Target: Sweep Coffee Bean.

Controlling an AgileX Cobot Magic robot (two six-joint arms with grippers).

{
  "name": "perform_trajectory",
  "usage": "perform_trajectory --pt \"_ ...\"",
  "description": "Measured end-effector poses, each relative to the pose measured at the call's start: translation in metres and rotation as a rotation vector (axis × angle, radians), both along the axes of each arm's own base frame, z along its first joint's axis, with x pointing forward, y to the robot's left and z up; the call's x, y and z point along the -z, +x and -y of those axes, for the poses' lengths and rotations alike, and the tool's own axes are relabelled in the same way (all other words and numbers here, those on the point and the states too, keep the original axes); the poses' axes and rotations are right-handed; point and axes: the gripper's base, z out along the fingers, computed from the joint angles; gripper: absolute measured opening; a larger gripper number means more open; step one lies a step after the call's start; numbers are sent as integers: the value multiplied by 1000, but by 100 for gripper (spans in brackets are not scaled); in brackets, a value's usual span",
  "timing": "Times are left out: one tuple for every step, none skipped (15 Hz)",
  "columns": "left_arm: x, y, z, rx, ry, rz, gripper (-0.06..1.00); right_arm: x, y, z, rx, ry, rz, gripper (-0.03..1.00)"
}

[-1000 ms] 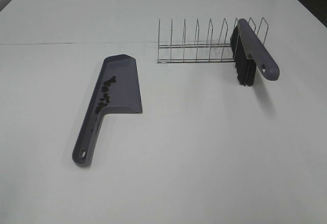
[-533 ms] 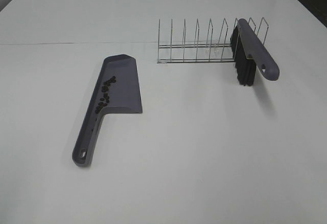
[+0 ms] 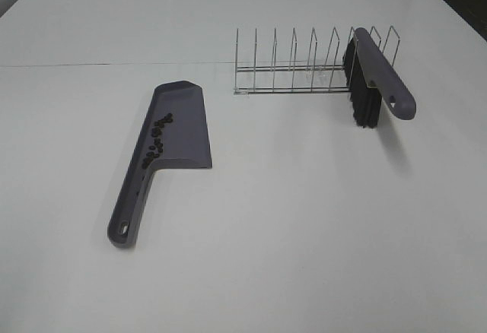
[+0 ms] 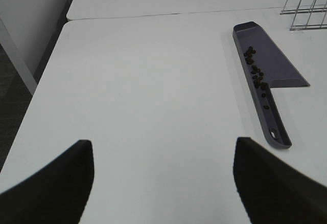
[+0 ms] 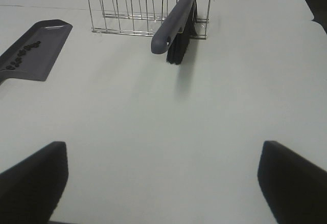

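Note:
Several tiny dark coffee beans (image 3: pixel 156 139) lie in a line along the walled side of a grey-purple dustpan (image 3: pixel 186 124), which lies flat on the white table at centre left. The grey-purple brush (image 3: pixel 377 74) with black bristles leans in the right end of a wire rack (image 3: pixel 293 67). Neither gripper shows in the exterior view. In the left wrist view my left gripper (image 4: pixel 163 193) is open and empty, well short of the dustpan (image 4: pixel 278 68) and beans (image 4: pixel 255 70). In the right wrist view my right gripper (image 5: pixel 163 193) is open and empty, far from the brush (image 5: pixel 173 24).
The white table (image 3: pixel 304 219) carries only the dustpan, the rack and the brush. A seam between two tabletops (image 3: pixel 114 65) runs across behind the dustpan. The table's left edge (image 4: pixel 46 75) drops off to a dark floor. The dustpan also shows in the right wrist view (image 5: pixel 41 50).

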Motion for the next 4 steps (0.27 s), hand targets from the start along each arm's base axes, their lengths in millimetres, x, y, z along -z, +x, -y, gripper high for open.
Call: perform_trajectory --pt "0 0 0 0 0 0 69 0 0 0 0 0 0 86" --pt "0 0 0 0 0 0 69 0 0 0 -1 1 0 86" --pt "0 0 0 0 0 0 69 0 0 0 -1 1 0 86" --pt "0 0 0 0 0 0 69 0 0 0 -3 5 0 86"
